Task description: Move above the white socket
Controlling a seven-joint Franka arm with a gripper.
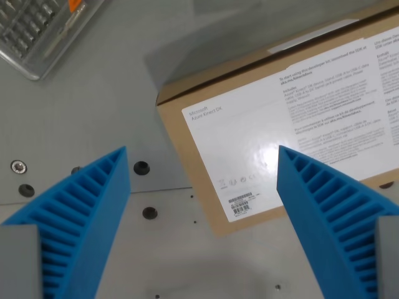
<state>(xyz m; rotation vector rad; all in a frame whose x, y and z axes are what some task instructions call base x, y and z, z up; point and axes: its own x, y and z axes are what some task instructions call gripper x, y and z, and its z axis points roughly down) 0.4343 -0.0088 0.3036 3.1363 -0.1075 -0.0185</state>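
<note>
I see the gripper (202, 165) from the wrist view with its two blue ribbed fingers (93, 205) spread wide apart and nothing held between them. One finger rises from the lower left of the wrist view, the other from the lower right.

Between and beyond the fingers lies a brown cardboard box (187, 93), set at an angle, its near corner pointing toward the bottom of the view. A large white label (293, 118) covers most of its top face, carrying small printed text and a barcode (240, 204) near the lower corner. The right finger's tip overlaps the box edge in the picture; I cannot tell whether it touches.

The box rests on a grey table (93, 106) with dark holes (141, 167) and a screw head (18, 166) to the wrist view's left. At the top left corner sits a clear plastic case (37, 31) with a gridded interior and an orange item, only partly in view.

I cannot locate the white socket in this view.
</note>
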